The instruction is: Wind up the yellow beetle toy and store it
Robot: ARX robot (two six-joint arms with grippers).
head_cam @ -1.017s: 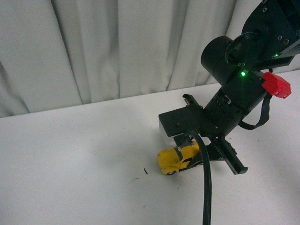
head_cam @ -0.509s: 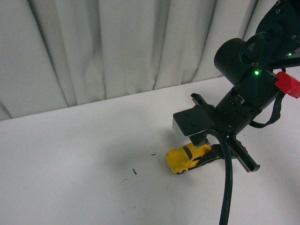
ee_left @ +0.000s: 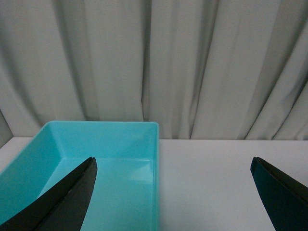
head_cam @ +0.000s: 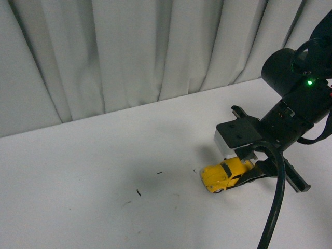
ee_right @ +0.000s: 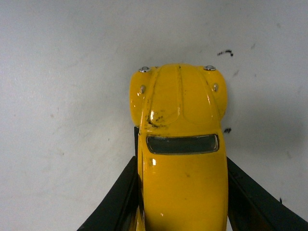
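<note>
The yellow beetle toy point(head_cam: 224, 175) rests with its wheels on the white table point(head_cam: 93, 171) at the right of the front view, nose pointing left. My right gripper point(head_cam: 248, 170) is shut on its rear half. From the right wrist I look down on the toy point(ee_right: 180, 159): rounded hood, dark windscreen, black fingers point(ee_right: 120, 197) pressed against both flanks. My left gripper point(ee_left: 173, 192) is open with nothing between its fingers and does not show in the front view.
A turquoise bin point(ee_left: 57, 154), with nothing in the part I see, sits on the table under the left gripper, against grey curtains point(head_cam: 129, 52). Small dark specks point(head_cam: 138, 192) mark the table left of the toy. A black cable point(head_cam: 275, 207) hangs from the right arm.
The right arm with the toy has shifted rightward in the front view, and the table specks have moved in the frame too. The grip on the toy is unchanged.
</note>
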